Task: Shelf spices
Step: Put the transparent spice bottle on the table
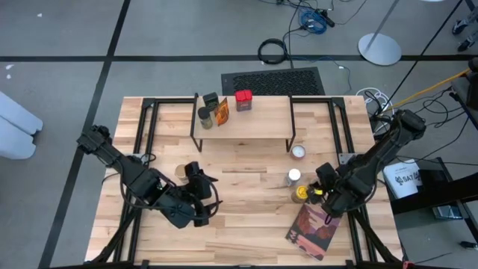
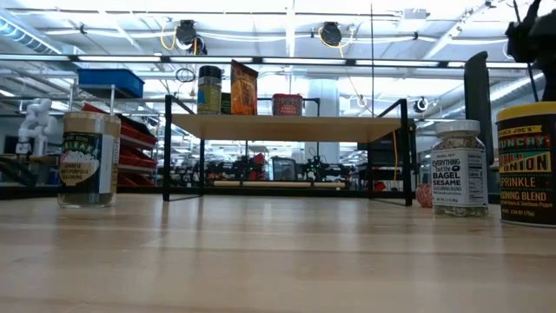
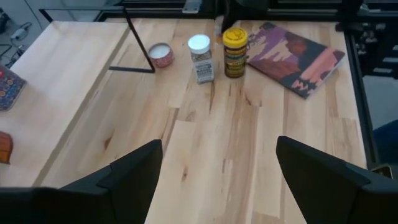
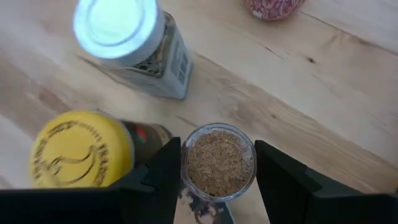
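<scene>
Right wrist view shows us the right claw [image 4: 217, 168] grasping an open-topped spice jar [image 4: 219, 162]; our left claw [image 3: 217, 171] hangs released over the bench [image 3: 205, 149]

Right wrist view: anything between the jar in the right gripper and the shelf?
Yes. The tan-topped jar in the right gripper has the yellow-lidded jar and white-lidded jar close beside it, toward the shelf; a small red tin sits by its leg. Left gripper hovers open elsewhere.

Low pale-wood shelf on thin black legs [image 1: 246, 123] is carrying three spices at its left end; yellow-lidded jar [image 1: 300, 193], white-lidded jar [image 1: 294, 176] and small tin [image 1: 298, 152] are standing together on the table.
</scene>
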